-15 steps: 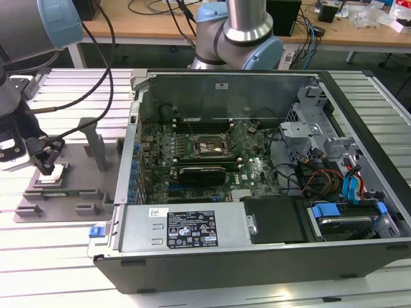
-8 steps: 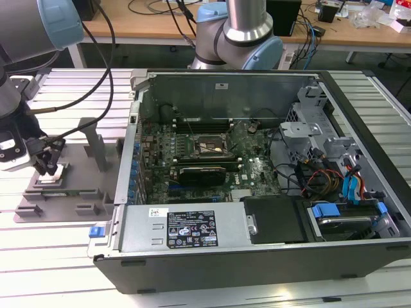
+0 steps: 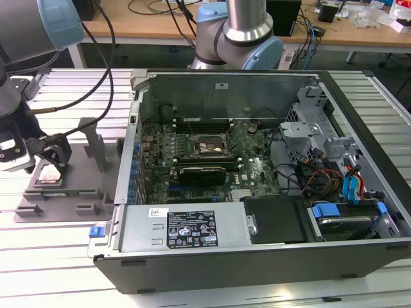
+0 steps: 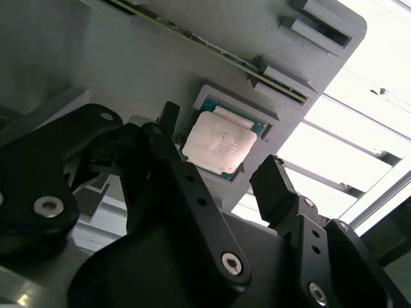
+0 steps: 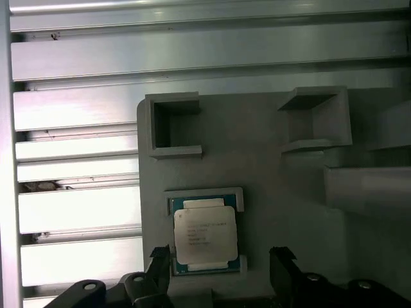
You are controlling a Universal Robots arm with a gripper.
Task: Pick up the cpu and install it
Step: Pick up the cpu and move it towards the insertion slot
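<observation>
Open gripper [image 4: 219, 140] poised over the cpu [image 5: 205, 234], which lies silver side up in its recess on the grey tray [image 5: 289, 212].

We see the fingers [image 4: 273, 183] spread wide, one on each side of the chip, grasping nothing. In both wrist views a gap shows at each cpu edge, though we cannot tell how low the tips reach. In the exterior view the tray sits on the slatted table [image 3: 64, 256] just beside the open computer case [image 3: 257, 256]. The motherboard socket [image 3: 207, 147] lies well apart from the cpu.
</observation>
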